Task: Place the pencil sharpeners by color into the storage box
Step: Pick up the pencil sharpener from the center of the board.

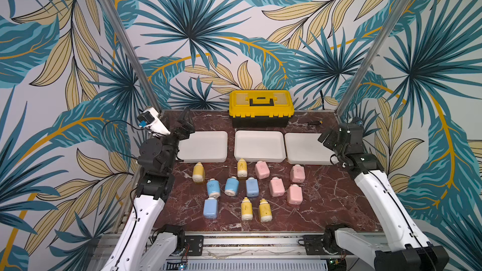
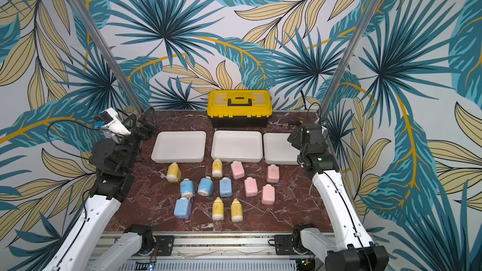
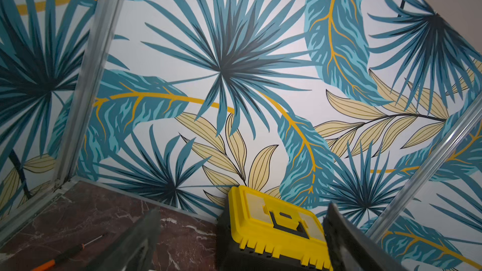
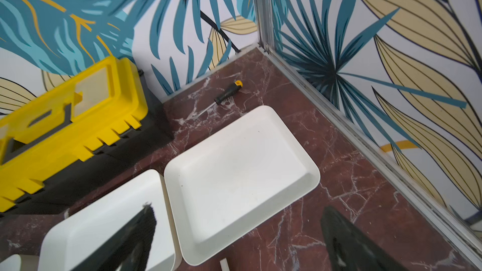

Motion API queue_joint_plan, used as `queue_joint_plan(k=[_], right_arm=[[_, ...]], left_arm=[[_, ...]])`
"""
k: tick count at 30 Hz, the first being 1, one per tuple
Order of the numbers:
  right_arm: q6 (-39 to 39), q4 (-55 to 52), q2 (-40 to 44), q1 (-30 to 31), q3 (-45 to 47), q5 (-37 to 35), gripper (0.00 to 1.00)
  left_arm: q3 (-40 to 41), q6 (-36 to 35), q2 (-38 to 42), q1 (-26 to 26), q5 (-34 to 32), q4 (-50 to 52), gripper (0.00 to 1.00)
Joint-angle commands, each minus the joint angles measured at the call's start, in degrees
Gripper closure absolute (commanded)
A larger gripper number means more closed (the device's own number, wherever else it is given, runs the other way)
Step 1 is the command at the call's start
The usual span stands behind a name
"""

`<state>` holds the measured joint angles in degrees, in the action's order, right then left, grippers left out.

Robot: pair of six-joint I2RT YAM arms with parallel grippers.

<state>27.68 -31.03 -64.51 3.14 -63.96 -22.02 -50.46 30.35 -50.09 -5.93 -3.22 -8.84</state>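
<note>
Top views, both alike: twelve sharpeners (image 1: 252, 188) lie on the worktop (image 1: 326, 199) between the two end effectors, nearer the arm bases. Their long axes run roughly front to back, necks toward the trays (image 1: 259, 159). Four are yellow, four blue, four pink; their small marks are too fine to read. The left end effector (image 1: 186, 122) sits just beside the left tray (image 1: 202, 160), the right end effector (image 1: 326, 140) at the outer edge of the right tray (image 1: 307, 162). A yellow toolbox (image 1: 260, 105) stands beyond. The worktop is dark red and marble-patterned, and the walls carry teal and tan leaf wallpaper (image 1: 234, 22).

Left wrist view: left end effector (image 3: 242, 209) spread wide, gripping nothing, aimed at the toolbox (image 3: 273, 228).

Right wrist view: right end effector (image 4: 238, 208) spread wide, gripping nothing, over the right tray (image 4: 313, 178); a screwdriver (image 4: 228, 92) lies beyond it.
</note>
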Motion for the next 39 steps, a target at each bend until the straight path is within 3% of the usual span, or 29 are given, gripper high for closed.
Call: queue_joint_plan(k=[1, 9, 13, 20, 27, 33, 39], right_arm=[[1.12, -12.0, -2.17, -0.09, -4.36, 0.16, 0.01], [-1.28, -27.94, -5.88, -0.15, -15.66, 7.62, 0.0], [-2.7, -37.16, -9.4, 0.5, -21.66, 13.22, 0.01], [-2.55, -51.41, -15.14, 6.14, -28.2, 12.32, 0.01], [-1.74, -52.45, -16.27, 11.04, -23.74, 16.36, 0.06], [-3.52, -46.06, -17.72, 13.2, -16.69, 22.28, 0.08], [-6.5, -41.78, -23.41, 13.39, -13.92, 22.91, 0.09]], left_arm=[[-4.18, 1.64, -3.72, 0.32, 2.7, 13.39, 0.01], [-12.53, 0.77, -12.19, -0.16, 3.1, 31.11, 0.01], [-13.57, -0.38, -13.78, -2.09, 2.81, 35.12, 0.01], [-12.74, -1.02, -16.28, -3.92, 3.79, 39.13, 0.01], [-10.98, -1.7, -15.94, -5.53, 4.71, 39.69, 0.01], [-9.96, -1.56, -16.31, -6.0, 5.68, 39.69, 0.01], [-9.27, -1.1, -16.54, -6.45, 5.68, 39.67, 0.01]])
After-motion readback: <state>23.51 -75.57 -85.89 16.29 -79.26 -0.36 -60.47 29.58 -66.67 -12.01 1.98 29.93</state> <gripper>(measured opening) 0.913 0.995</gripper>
